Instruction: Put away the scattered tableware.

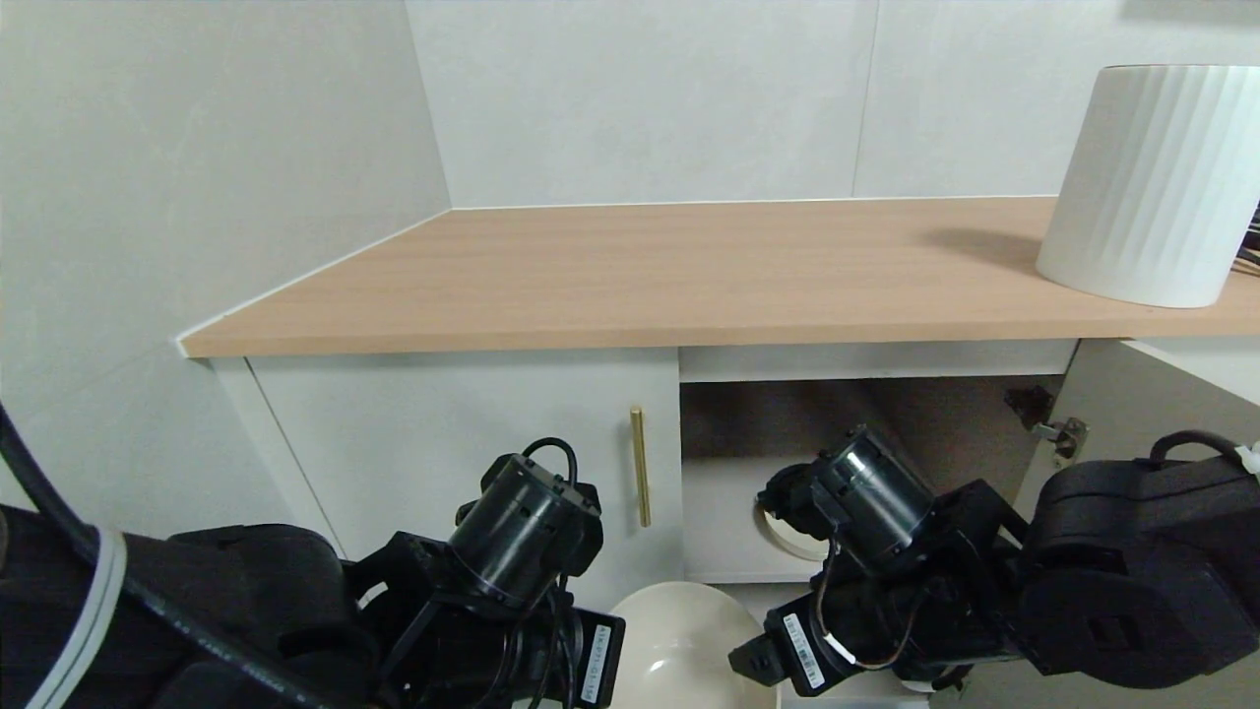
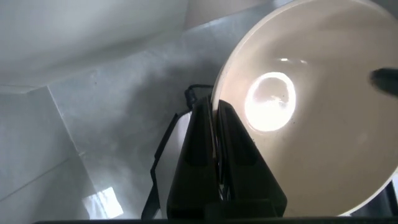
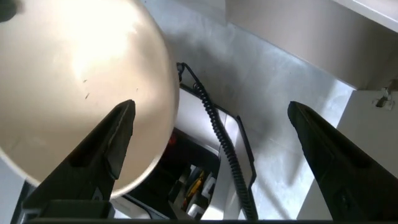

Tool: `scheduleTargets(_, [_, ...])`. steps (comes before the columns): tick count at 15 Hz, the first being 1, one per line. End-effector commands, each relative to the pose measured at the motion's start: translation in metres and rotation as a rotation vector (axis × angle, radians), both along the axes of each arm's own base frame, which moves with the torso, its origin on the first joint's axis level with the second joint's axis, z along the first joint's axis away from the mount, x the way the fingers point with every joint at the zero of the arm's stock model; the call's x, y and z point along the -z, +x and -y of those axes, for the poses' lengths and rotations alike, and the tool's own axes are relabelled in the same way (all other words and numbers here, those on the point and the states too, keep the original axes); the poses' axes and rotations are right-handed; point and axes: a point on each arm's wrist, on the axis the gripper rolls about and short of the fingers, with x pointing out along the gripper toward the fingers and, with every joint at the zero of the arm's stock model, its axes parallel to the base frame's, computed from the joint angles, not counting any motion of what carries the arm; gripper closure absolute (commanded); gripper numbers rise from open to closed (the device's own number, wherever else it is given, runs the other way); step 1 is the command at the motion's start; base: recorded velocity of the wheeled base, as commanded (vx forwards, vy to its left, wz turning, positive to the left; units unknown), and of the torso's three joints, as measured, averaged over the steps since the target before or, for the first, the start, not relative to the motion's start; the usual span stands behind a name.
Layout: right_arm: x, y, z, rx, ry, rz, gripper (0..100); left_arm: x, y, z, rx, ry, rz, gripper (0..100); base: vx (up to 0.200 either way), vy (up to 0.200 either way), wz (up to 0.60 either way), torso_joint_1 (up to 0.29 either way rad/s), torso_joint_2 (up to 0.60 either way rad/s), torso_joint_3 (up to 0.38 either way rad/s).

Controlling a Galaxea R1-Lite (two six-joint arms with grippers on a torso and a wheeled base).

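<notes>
Pincer on the left arm (image 2: 214,107) is clamped tight on the rim of a cream bowl (image 2: 311,118), fingers pinching the edge. That's the piece of tableware in play, and it hangs low in front of the cabinet, below the counter (image 1: 640,276), between the two arms. The closed door (image 1: 463,443) with the gold handle (image 1: 640,481) is on the left. Next to it the open compartment (image 1: 886,423) has a round white rim (image 1: 776,532) sitting inside, plate or bowl, can't tell.

My read: this is the carrying step, bowl picked up but not stowed yet. The next move is a handover: the right pincer closes on the rim, then the left lets go.

The right pincer (image 3: 210,107) is spread wide, holding nothing, with the bowl's rim between its fingers. The wrist views give you the grip and the open fingers. The head view hides those behind the arms but gives you the cabinet, plus a ribbed white container (image 1: 1152,187) at the counter's far right.
</notes>
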Motion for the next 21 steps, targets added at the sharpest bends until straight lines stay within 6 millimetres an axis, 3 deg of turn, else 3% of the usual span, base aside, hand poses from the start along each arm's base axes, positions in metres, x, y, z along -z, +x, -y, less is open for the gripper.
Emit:
scheduleTargets(1, [0.0057,0.0014,-0.002,0.0,-0.012,-0.012,0,-0.0035,-0.0044,0.0017,0.013,-0.008,0.01,100,0.0,0.0,0.0,0.0,0.0,0.0])
scheduleTargets(4, [0.0069,0.0022,-0.0029,0.0,-0.008,-0.009,0,-0.0013,-0.0056,0.0018,0.018,-0.001,0.004,100,0.0,0.0,0.0,0.0,0.0,0.0])
scheduleTargets(5, [0.0064,0.0022,-0.0028,0.001,-0.007,-0.006,100,-0.0013,-0.0056,0.0018,0.018,-0.001,0.004,100,0.0,0.0,0.0,0.0,0.0,0.0])
scheduleTargets(19, [0.0086,0.0022,-0.0035,0.013,-0.005,-0.017,100,0.0002,-0.0054,0.0013,0.015,0.005,0.001,100,0.0,0.0,0.0,0.0,0.0,0.0])
scheduleTargets(20, [0.009,0.002,-0.0033,0.013,-0.006,-0.018,100,0.0002,-0.0057,0.0016,0.018,0.004,0.0,0,0.0,0.0,0.0,0.0,0.0,0.0])
scheduleTargets(21, [0.0095,0.0021,-0.0034,0.013,-0.007,-0.019,100,0.0002,-0.0054,0.0013,0.015,0.003,0.0,0,0.0,0.0,0.0,0.0,0.0,0.0])
